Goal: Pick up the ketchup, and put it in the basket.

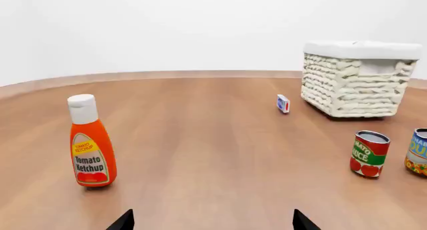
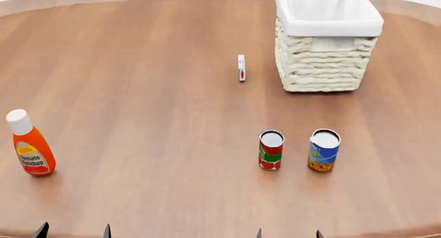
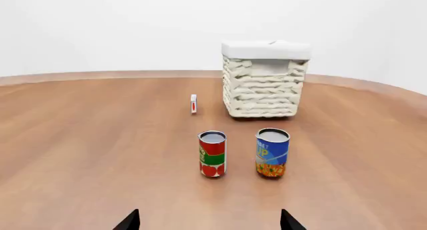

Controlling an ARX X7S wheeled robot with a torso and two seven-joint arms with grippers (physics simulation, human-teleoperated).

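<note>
Nearest the robot, only fingertips show. In the head view the left hand [image 2: 74, 231] appears as two dark tips at the near edge of the worktop [image 2: 158, 114], and the right hand [image 2: 288, 233] as two more further right. Both pairs stand well apart, so each hand is spread wide, and neither holds or touches anything.

Just beyond the left hand, ahead and somewhat out to the robot's left, stands the ketchup [image 2: 29, 145]. It is upright on its base, white cap on top, so its long axis runs vertically. In the left wrist view the ketchup [image 1: 90, 142] sits off to one side of the gap between the tips, not centred between them. The left arm is plainly the nearer one; the right hand faces the tins instead.

A little further out, in front of the right hand, a red-green tomato can [image 2: 271, 149] and a blue can [image 2: 324, 149] stand side by side, close but apart.

Beyond them a small white box [image 2: 241, 67] stands on edge, and near it, at the far right, the wicker basket [image 2: 323, 60], well apart from the ketchup and diagonally across from it.
</note>
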